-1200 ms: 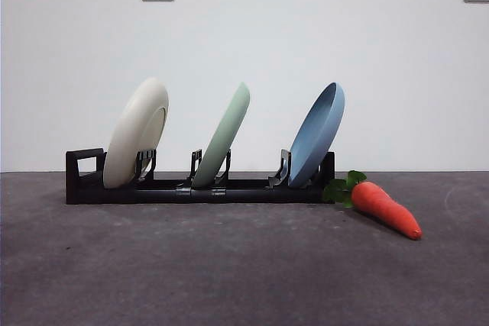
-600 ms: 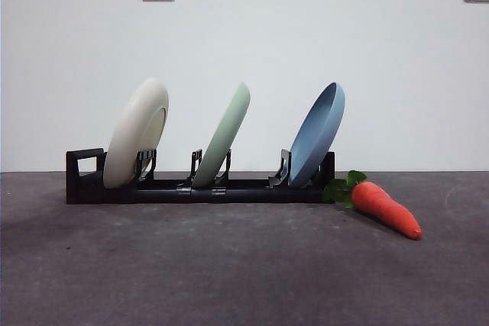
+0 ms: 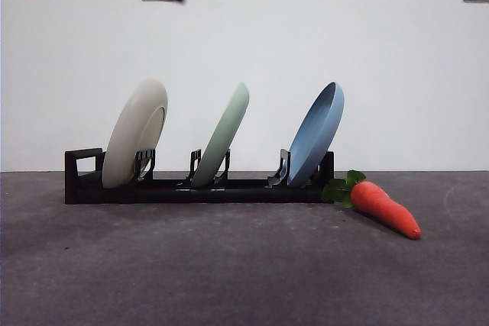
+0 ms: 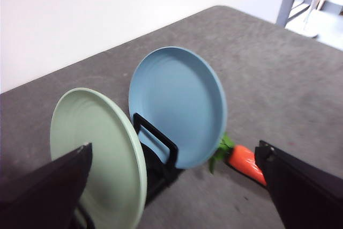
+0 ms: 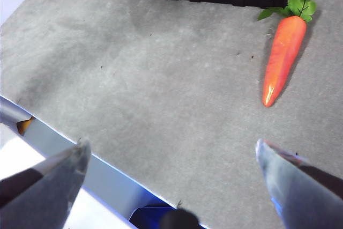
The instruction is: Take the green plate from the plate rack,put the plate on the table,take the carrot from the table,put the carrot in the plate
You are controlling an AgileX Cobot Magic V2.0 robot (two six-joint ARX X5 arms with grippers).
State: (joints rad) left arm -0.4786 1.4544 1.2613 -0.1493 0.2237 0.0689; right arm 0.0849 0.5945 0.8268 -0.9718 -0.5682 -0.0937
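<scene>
Round matte green plate (image 3: 221, 137) leans in pronged plate rack (image 3: 153, 188).

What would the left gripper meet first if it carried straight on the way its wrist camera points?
Probably the green plate in the plate rack: the open left gripper faces it, with the light blue plate just beyond. Depth is unclear, so this is a judgement.

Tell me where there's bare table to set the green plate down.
The widest bare table is the stretch in front of the rack, left of the carrot. It is crowded at the rack's right end, where the carrot's leaves sit close beside it under the blue plate.
</scene>
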